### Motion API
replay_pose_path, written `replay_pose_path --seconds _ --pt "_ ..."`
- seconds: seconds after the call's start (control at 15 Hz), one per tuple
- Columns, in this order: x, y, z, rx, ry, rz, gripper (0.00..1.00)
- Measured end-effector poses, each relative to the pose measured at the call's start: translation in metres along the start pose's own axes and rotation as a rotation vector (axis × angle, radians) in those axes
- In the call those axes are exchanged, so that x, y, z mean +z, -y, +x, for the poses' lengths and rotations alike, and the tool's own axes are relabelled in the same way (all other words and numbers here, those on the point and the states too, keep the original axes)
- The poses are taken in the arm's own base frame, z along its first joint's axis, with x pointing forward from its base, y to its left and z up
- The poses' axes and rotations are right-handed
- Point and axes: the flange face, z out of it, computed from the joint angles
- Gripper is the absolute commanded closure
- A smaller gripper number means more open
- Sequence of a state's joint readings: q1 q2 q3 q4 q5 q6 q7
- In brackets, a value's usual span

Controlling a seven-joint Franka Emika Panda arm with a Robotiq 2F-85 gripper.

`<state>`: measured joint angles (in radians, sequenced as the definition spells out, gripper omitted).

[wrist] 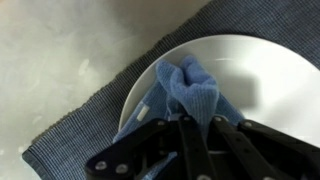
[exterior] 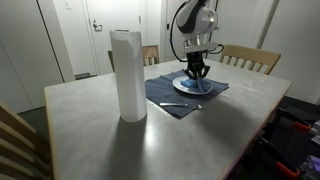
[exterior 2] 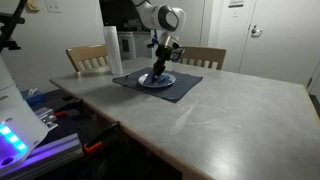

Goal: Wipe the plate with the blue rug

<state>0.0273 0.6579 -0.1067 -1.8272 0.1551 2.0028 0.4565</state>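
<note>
The blue cloth (wrist: pixel 190 92) sits bunched up on the white plate (wrist: pixel 272 68), pinched tight in the gripper (wrist: pixel 196 124). The plate rests on a dark blue mat (wrist: pixel 88 128) on the grey table (exterior: pixel 90 135). A tall paper towel roll (exterior: pixel 127 75) stands near the mat.

A grey stone-look table (exterior: pixel 95 145) fills the lower half of both exterior views (exterior 2: pixel 235 120). Left of centre stands an upright white paper towel roll (exterior: pixel 127 75), seen at the far upper left of the tabletop in an exterior view (exterior 2: pixel 114 50). A dark blue placemat (exterior: pixel 165 93) lies flat near the far edge, with a silver utensil (exterior: pixel 180 105) on its near part. Wooden chairs (exterior: pixel 250 58) line the far side. White doors (exterior: pixel 100 25) close the background. A blue-lit device (exterior 2: pixel 15 140) sits lower left.
</note>
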Motion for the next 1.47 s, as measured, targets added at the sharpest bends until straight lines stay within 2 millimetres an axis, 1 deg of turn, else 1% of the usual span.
replay_pose_path --seconds 0.33,0.67,0.87,1.13,1.47 --pt "-0.012 0.003 0.012 -0.003 -0.036 -0.001 0.98" --pt "-0.023 0.015 0.023 -0.023 -0.074 -0.002 0.98" --pt "-0.029 0.024 0.026 -0.039 -0.090 0.005 0.98" --pt "-0.036 0.042 0.019 -0.101 -0.086 0.043 0.98" --pt "-0.035 0.063 0.001 -0.152 -0.043 0.077 0.98"
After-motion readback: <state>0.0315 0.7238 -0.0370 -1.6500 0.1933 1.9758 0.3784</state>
